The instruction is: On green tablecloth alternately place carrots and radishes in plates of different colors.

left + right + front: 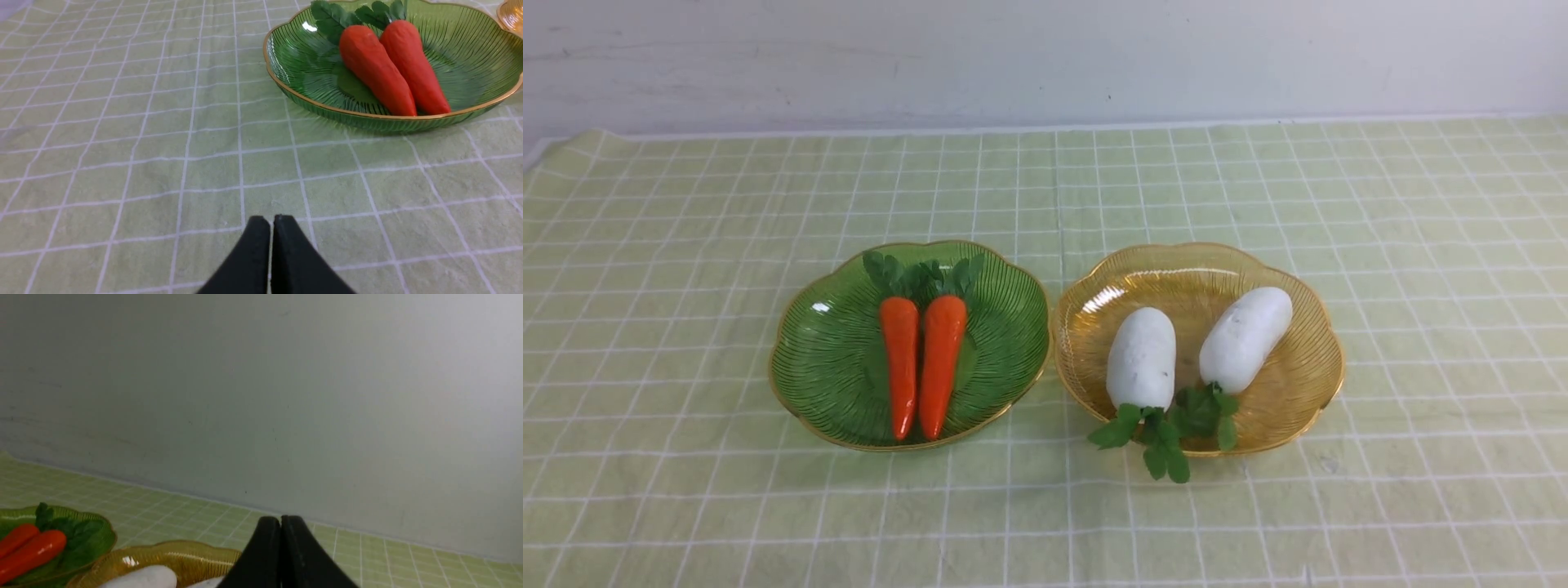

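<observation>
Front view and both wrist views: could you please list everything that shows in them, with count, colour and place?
Tablecloth: one, pale yellow-green with a white grid, covering the table.
Green plate: one, translucent green with a gold rim, left of centre.
Yellow plate: one, amber-yellow with a gold rim, right of centre, beside the green plate.
Carrots: two, orange with dark green leaves, side by side in the green plate, tips toward the robot.
Radishes: two, white with green leaves, in the yellow plate, leaves hanging over its near rim.
Wall: one, whitish, behind the table.
Left gripper: one, black, jaws shut, above bare cloth near the green plate.
Right gripper: one, black, jaws shut, near the yellow plate.
</observation>
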Controlling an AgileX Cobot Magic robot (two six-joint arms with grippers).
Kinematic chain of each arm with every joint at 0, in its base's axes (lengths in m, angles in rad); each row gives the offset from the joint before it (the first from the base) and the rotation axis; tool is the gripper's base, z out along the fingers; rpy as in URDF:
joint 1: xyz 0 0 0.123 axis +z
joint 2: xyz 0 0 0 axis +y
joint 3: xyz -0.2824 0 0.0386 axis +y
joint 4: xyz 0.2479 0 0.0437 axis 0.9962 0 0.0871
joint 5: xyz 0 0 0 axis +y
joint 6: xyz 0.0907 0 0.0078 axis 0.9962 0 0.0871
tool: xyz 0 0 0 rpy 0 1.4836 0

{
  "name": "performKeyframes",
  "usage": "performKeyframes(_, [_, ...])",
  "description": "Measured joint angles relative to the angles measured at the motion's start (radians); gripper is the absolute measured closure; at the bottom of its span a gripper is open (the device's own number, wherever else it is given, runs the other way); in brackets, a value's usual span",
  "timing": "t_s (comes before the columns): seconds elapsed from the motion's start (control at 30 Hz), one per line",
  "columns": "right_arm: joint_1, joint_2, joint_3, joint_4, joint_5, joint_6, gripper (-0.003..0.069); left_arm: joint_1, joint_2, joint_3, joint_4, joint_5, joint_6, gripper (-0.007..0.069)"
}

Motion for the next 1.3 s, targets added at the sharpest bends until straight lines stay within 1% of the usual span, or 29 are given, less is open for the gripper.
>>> performKeyframes(0.13, [-0.013,0.0,0.055,-0.007,0.033,0.019,0.0671,0.0,0.0,0.0,0.0,0.0,0.0,0.0632])
performKeyframes(0.27, [-0.124,0.0,0.104,0.003,0.095,0.034,0.0671,0.0,0.0,0.0,0.0,0.0,0.0,0.0632])
performKeyframes(0.33, [-0.199,0.0,0.105,0.013,0.203,0.049,0.0671,0.0,0.0,0.0,0.0,0.0,0.0,0.0632])
performKeyframes(0.43, [-0.238,0.0,0.102,0.02,0.254,0.059,0.0671,0.001,0.0,0.0,0.0,0.0,0.0,0.0632])
performKeyframes(1.3, [-0.245,0.0,0.099,0.023,0.27,0.06,0.0671,0.003,0.0,0.0,0.0,0.0,0.0,0.0632])
